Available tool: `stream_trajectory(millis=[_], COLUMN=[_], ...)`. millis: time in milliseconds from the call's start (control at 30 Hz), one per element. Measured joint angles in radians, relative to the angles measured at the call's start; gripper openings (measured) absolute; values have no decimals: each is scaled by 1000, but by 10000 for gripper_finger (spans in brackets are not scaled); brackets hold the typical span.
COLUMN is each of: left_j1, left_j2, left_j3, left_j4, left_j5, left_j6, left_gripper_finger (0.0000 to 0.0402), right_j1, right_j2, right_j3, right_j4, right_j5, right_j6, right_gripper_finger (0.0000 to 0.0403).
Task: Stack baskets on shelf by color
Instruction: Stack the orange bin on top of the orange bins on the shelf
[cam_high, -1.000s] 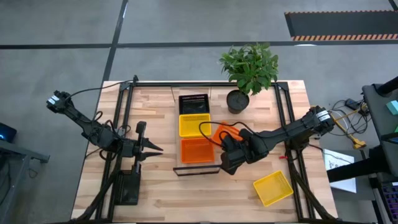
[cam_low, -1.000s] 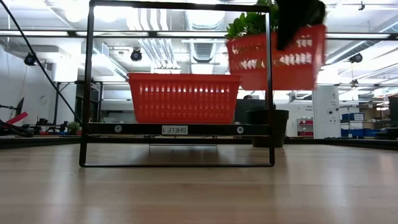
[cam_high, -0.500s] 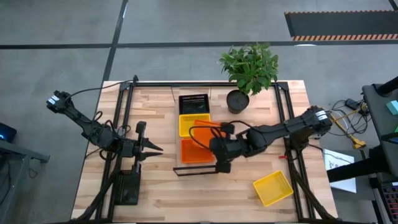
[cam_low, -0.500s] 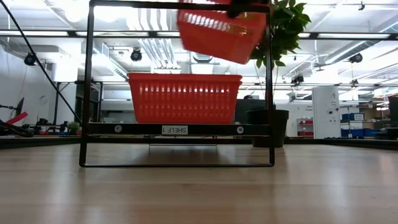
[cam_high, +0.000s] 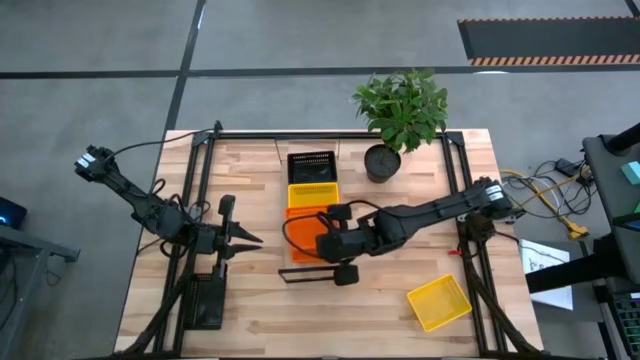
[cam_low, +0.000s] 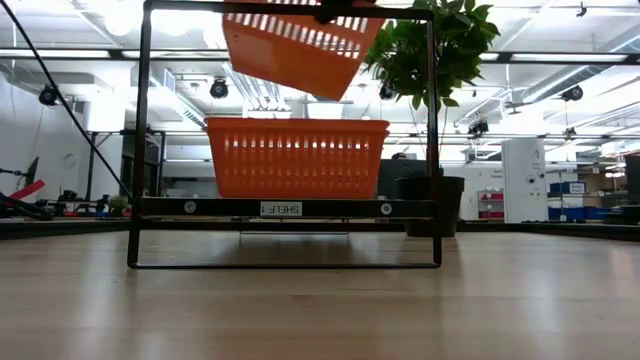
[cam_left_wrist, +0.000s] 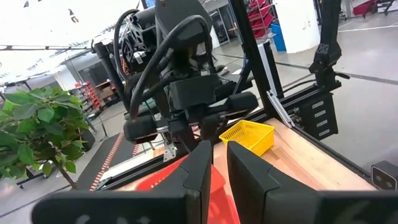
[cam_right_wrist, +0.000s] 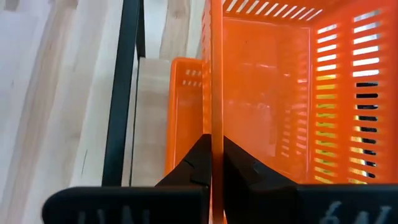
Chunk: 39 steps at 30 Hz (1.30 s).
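1. At the table's left edge, the left gripper (cam_high: 252, 238) is seen hovering over bare wood, its fingers nearly together with only a narrow slit between them and nothing held; it is pointed toward the shelf and kept well apart from it.
2. Along the middle of the wooden table (cam_high: 250, 310), the shelf (cam_high: 300, 272) is laid out lengthwise, and its thin black frame (cam_low: 143, 140) is shown in the low view as a tall rectangle.
3. On the shelf panel, three baskets are lined up: a black basket (cam_high: 311, 165) at the far end, a yellow basket (cam_high: 312, 196) next to it, and an orange-red basket (cam_low: 297, 158) at the near end, seated flat.
4. Above that seated basket, a second orange-red basket (cam_low: 295, 50) is held tilted in the air, close under the frame's top bar, with a clear gap between the two.
5. Its rim is pinched by the right gripper (cam_right_wrist: 214, 158), whose fingers (cam_right_wrist: 194, 163) are clenched on either side of the thin wall; the right arm is stretched in from the table's right side.
6. Right of the shelf, a potted plant (cam_high: 400, 110) is stood near the far edge.
7. Toward the near right corner, a second yellow basket (cam_high: 439, 302) is left on the table, well apart from the shelf.
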<state>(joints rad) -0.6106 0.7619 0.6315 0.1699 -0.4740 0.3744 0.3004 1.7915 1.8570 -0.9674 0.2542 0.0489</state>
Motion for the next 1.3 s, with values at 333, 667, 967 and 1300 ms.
stream_trajectory(millis=[333, 667, 967, 1300], left_j1=[0, 0, 0, 0], left_j2=[2, 2, 2, 2], left_j3=[0, 0, 0, 0], left_j4=[0, 0, -1, 0], left_j5=[0, -3, -4, -3], left_j6=[0, 0, 0, 0], left_gripper_finger=[37, 37, 37, 37], right_j1=[-5, -6, -6, -6], right_j2=[121, 188, 190, 193], right_j3=[145, 197, 196, 195], right_j4=[-135, -208, -202, -194], right_j5=[-1, -54, -75, -74], right_j6=[78, 110, 138, 144], right_gripper_finger=[8, 8, 8, 9])
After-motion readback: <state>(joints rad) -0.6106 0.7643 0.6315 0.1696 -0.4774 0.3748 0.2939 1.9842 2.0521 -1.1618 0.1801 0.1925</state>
